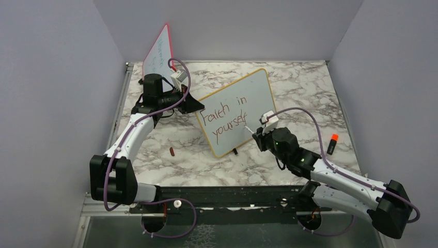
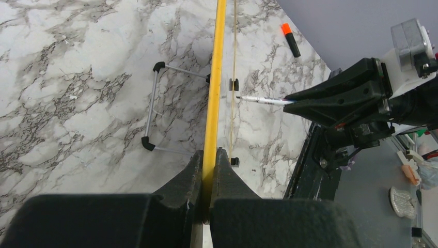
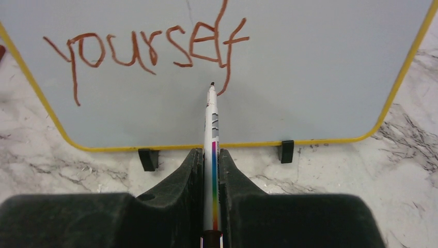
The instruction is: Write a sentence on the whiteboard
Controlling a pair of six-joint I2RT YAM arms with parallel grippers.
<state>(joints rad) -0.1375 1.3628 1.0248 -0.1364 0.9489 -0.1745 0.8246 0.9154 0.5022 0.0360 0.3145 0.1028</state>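
**Two lines written, marker tip at the end of "yourself"**

The whiteboard (image 1: 258,93), yellow-orange framed, stands upright near the middle of the marble table (image 1: 310,82), turned at an angle with its face towards the right arm. It rests on small black feet (image 3: 148,159), and the left wrist view shows a wire stand (image 2: 150,111) behind it.

The sentence (image 1: 227,118) runs in dark red, slanted handwriting. It reads "Faith in" on the upper line and "yourself" below. The board is bare under the second line.

The left gripper (image 2: 209,168) is clamped on the board's yellow edge, one finger on each side of the frame. From above it sits at the board's left corner.

The right gripper (image 3: 212,160) is closed on a white marker (image 3: 212,119) that has a rainbow stripe along its barrel and points at the board's face. The marker's tip sits just beside the tail of the final "f". Whether it touches the surface cannot be told.

A red-pink-framed board (image 1: 157,51) with faint writing leans at the far left corner, behind the left arm. An orange-capped black marker (image 1: 332,143) lies on the table by the right wall, well apart from the board. A small dark red piece (image 1: 171,151) lies on the marble left of the board's lower corner.
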